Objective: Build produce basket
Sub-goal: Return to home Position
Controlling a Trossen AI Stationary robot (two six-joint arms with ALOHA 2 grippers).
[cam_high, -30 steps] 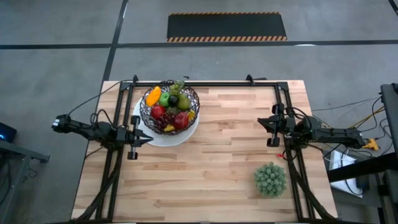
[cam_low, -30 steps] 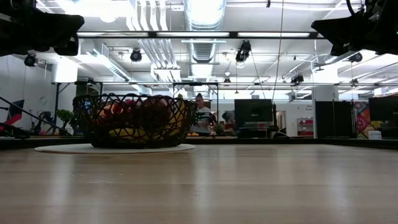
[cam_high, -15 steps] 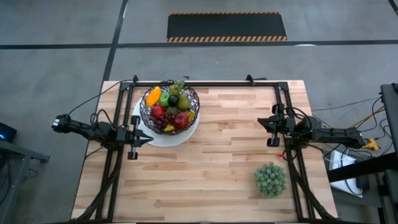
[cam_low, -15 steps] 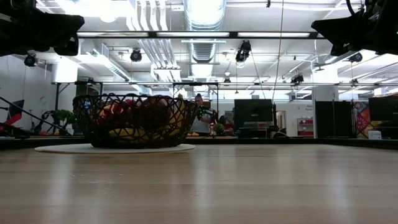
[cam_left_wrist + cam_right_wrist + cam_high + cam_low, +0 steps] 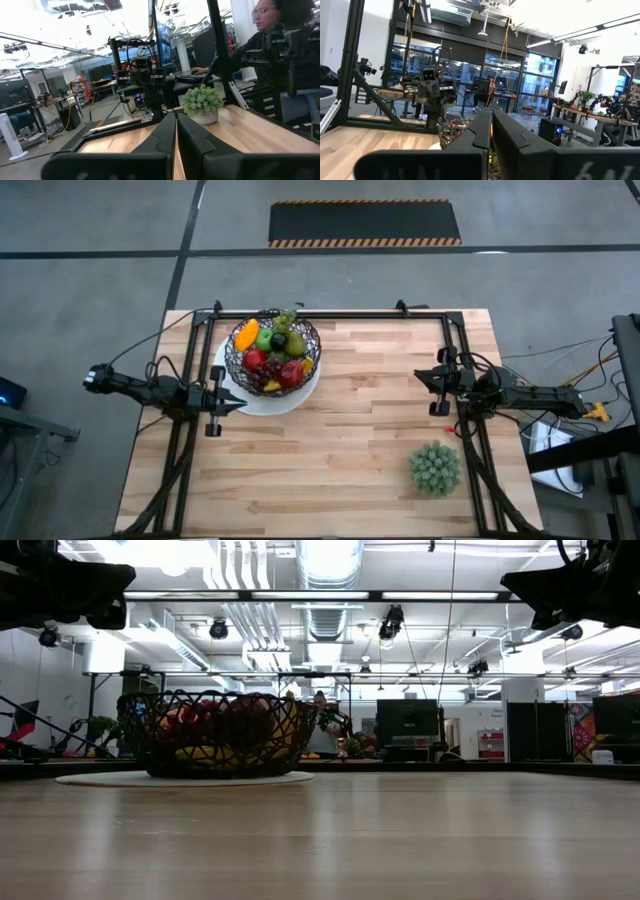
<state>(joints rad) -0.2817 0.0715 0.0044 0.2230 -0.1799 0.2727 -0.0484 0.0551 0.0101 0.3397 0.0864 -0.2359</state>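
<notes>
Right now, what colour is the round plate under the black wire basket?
White; the round plate shows best in the high view.

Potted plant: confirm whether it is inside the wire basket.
No, the potted plant stands on the bare tabletop, far from the wire basket.

The left arm (image 5: 150, 388) lies level across the table's (image 5: 340, 460) left edge, with the left gripper (image 5: 236, 404) pointing inward, pinched closed. The right arm (image 5: 520, 393) mirrors it at the right edge, the right gripper (image 5: 420, 376) likewise closed.
</notes>
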